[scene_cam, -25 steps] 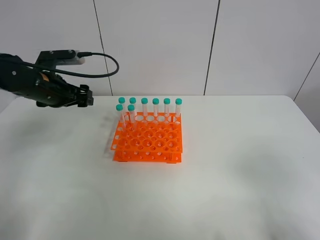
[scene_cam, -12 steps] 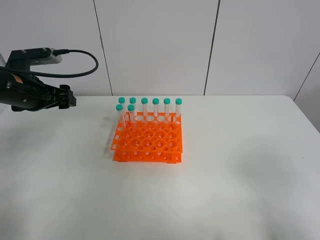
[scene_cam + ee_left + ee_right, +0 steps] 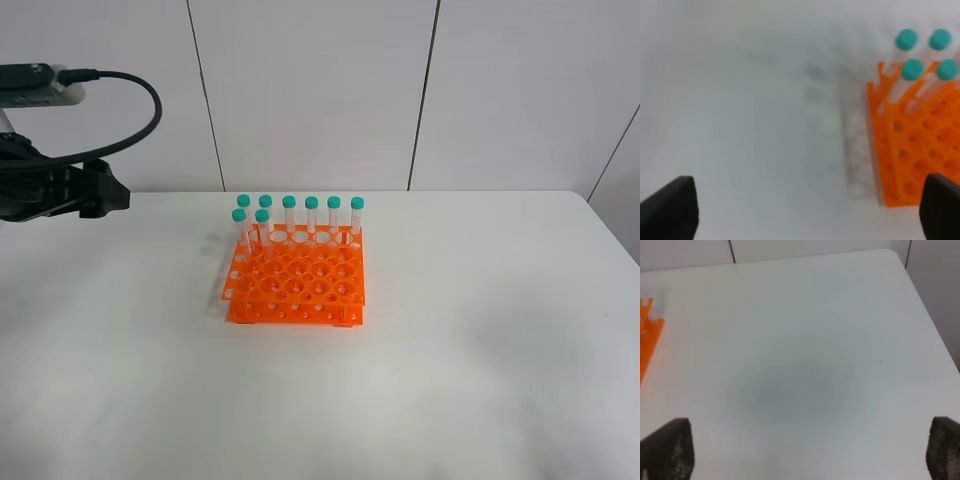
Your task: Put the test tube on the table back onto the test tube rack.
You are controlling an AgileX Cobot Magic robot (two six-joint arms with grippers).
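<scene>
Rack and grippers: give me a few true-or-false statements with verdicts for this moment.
1. Eight teal-capped tubes stand upright in the rack. True.
2. A tube lies loose on the table. False: none shows on the table in any view.
3. The tubes fill the rack's front rows. False: six stand in the back row and two in the next row on its left side, leaving the front holes open.
4. The left gripper is open and holds nothing. True.
5. The right gripper is shut on a tube. False: its jaws stand wide over bare table.
</scene>
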